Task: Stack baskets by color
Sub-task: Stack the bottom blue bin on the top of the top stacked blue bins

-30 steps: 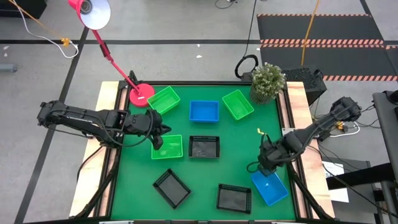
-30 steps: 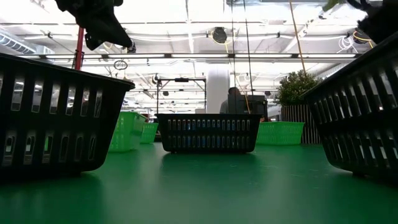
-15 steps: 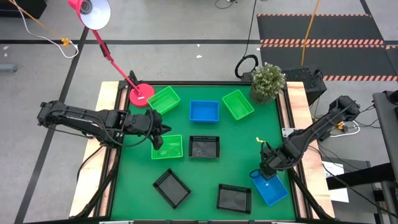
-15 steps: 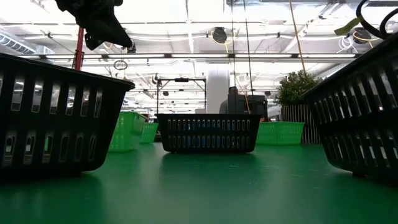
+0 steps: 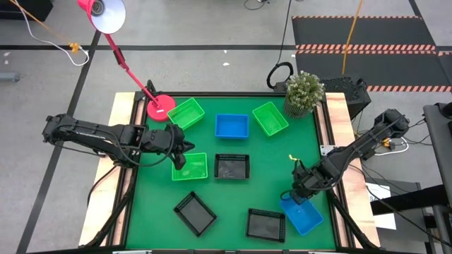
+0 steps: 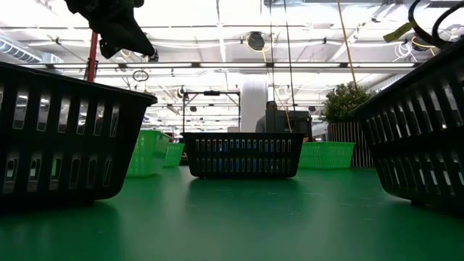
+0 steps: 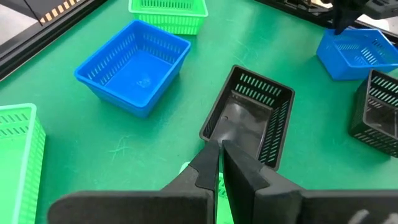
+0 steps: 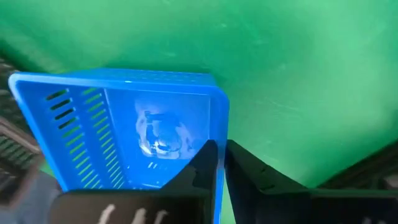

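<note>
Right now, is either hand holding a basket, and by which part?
The right hand pinches the blue basket by its rim; the left hand holds nothing.

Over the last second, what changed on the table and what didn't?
The right tool came down onto the near-right blue basket and shut on its wall, one finger inside, one outside. That basket shifted slightly on the table. The left tool, shut, stayed over the green basket. All the other baskets kept their places.
</note>
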Robot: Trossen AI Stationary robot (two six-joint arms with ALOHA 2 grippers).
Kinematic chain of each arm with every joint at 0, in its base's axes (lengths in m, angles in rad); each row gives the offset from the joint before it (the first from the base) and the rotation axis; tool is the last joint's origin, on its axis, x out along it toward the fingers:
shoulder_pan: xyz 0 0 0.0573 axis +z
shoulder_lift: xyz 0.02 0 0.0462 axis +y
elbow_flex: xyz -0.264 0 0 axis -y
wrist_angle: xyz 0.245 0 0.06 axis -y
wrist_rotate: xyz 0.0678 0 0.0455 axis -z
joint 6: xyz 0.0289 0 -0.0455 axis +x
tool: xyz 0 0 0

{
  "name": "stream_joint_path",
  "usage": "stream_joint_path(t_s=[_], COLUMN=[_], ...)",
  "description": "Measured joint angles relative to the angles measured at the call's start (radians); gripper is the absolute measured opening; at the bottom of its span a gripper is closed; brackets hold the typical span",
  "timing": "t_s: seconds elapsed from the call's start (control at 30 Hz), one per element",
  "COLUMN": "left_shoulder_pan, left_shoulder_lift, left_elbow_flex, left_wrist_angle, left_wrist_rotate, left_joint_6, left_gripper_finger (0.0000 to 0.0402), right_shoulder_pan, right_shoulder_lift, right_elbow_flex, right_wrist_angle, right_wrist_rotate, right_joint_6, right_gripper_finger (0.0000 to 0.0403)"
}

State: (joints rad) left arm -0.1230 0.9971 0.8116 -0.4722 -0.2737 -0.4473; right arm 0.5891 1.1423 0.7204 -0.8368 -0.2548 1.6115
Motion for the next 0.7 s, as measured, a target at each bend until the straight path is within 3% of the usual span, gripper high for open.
stream_joint_path(t_s=[0.33,0.7], left_shoulder_pan=[0.0,0.0], left_shoulder_lift=[0.0,0.0], left_elbow_flex=[0.0,0.0], left_wrist_angle=[0.001,0.004], left_wrist_rotate=[0.0,0.0], left_joint_6=[-0.003,-0.007], left_gripper_finger=[0.0024,0.0024], right_shoulder_pan=[-0.034,-0.064], right_shoulder_lift=[-0.011,-0.14], right_elbow_flex=[0.0,0.001], right_wrist_angle=[0.007,-0.016], right_wrist_rotate=[0.024,0.025], right_joint_6=[-0.021,0.03], right_gripper_finger=[0.0008,0.0002])
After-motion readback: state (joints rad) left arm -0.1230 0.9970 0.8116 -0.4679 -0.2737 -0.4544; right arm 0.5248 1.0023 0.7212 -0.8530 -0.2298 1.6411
